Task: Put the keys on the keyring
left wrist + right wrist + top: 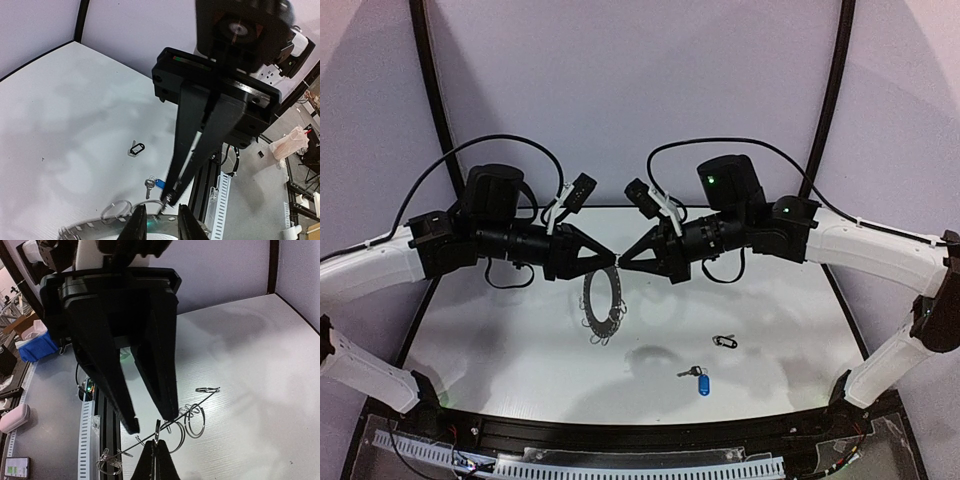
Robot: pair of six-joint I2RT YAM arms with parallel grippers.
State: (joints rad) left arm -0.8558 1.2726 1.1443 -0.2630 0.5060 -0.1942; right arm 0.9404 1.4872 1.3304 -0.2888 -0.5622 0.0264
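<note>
**A:** Two to find first. Seen the keys?

**B:** Yes, both down on the table (500, 340). Found the tagged key (700, 380) lying close to the near edge, right of the middle. Spotted the dark key (723, 342) just beyond it, slightly nearer the right edge. Apart from each other, and well apart from either gripper.

**A:** And the ring (587, 300)?

**B:** Up off the table, over the middle. Hangs close to upright under the two sets of tips, seen as a narrow oval from above. Carries wire loops (605, 338) along the low rim.

**A:** Held by what?

**B:** By the right gripper (622, 264). Clamped at the ring's top, with the fingers pressed together. Cannot tell whether pinching the flat band or one of the wires there.

**A:** And the left gripper (611, 258)?

**B:** Points in from the other side, tip to tip with the right. Shows a narrow gap between the fingers, one on each side of the spot gripped by the right. Cannot tell whether touching the metal.

**A:** Anything more from the wrist views?

**B:** From the right wrist, shows the ring edge-on as a thin slanted line running under the left fingers. From the left wrist, shows the flat band along the bottom, with the tagged key and dark key on the table farther off.
</note>
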